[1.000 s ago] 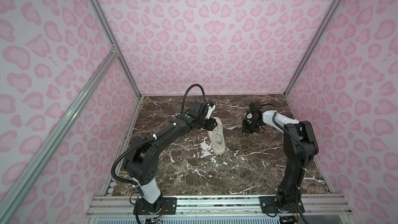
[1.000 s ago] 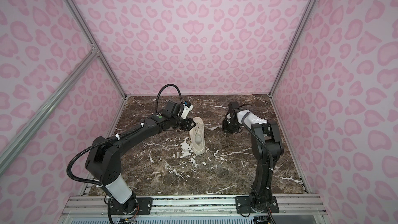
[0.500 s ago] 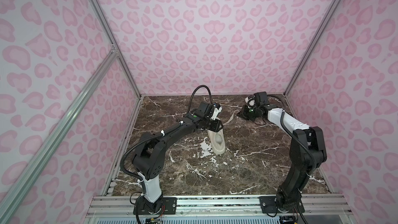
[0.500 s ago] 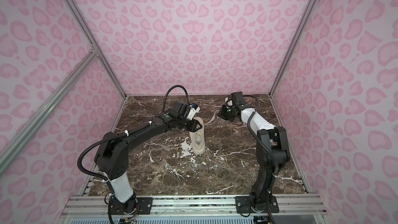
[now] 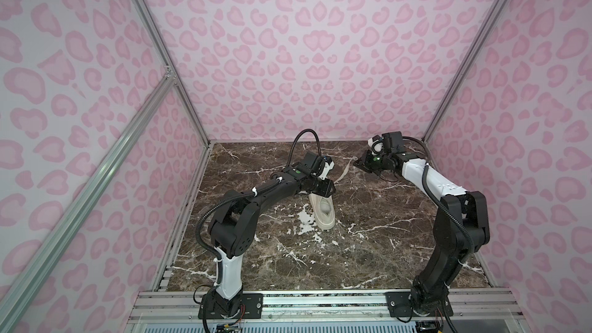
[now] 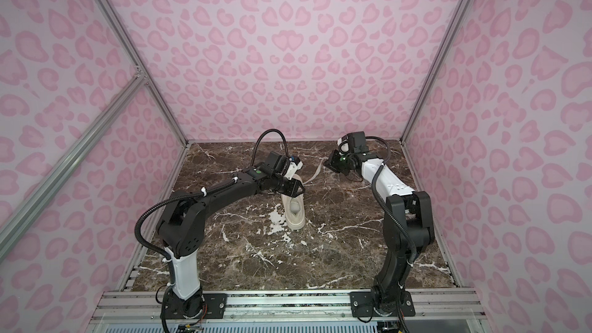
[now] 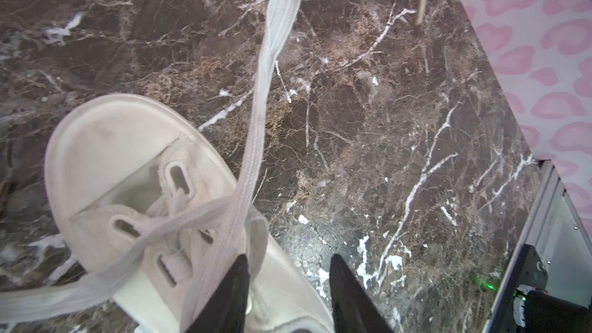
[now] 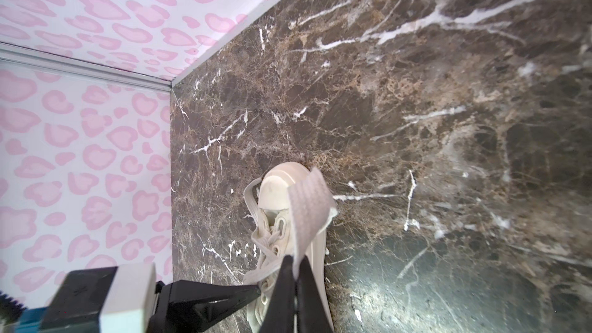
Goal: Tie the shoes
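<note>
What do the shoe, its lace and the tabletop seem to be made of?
The shoe: probably smooth matte leather or imitation, no weave visible. The lace: flat woven fabric, ribbed. The tabletop: brown marble look, white veins, slightly glossy; possibly printed.

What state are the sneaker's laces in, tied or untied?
Untied: the laces only cross over the sneaker, no bow; one strand runs out to the right gripper, shut on it.

Robot lab booth: aluminium frame (image 5: 137,124), printed walls (image 5: 304,59)
</note>
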{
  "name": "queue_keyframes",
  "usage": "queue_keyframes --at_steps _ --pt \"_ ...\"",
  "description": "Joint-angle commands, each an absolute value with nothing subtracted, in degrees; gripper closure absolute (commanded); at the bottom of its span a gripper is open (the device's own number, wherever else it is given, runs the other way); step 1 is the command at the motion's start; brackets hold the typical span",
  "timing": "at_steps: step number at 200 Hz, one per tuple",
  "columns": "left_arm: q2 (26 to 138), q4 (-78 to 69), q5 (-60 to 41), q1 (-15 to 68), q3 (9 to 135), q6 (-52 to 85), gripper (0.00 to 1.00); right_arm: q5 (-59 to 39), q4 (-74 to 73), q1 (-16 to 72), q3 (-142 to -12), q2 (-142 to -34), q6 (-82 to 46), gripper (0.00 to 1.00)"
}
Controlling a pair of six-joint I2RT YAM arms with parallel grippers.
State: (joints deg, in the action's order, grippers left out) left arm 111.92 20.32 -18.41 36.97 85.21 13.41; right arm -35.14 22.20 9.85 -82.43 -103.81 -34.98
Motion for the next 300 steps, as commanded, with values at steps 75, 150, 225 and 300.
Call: queue_keyframes --at_steps 75,150,225,300 --pt "113.0 18.5 -17.5 34.1 87.3 14.8 0.55 -39.5 1.9 13.7 -70.9 -106.5 -50.4 0.94" --pt "107.9 17.6 -19.7 33.8 83.7 15.4 0.58 -41.7 -18.0 16.2 -64.1 -113.7 -65.3 0.95" --pt "106.9 17.0 -20.2 33.8 80.9 15.9 0.6 -43.7 -38.0 16.3 -59.2 -117.9 -78.8 0.95" --pt "106.8 16.6 -21.0 33.8 80.2 16.2 0.61 -42.2 -75.9 16.6 -51.8 -126.4 -105.0 0.97"
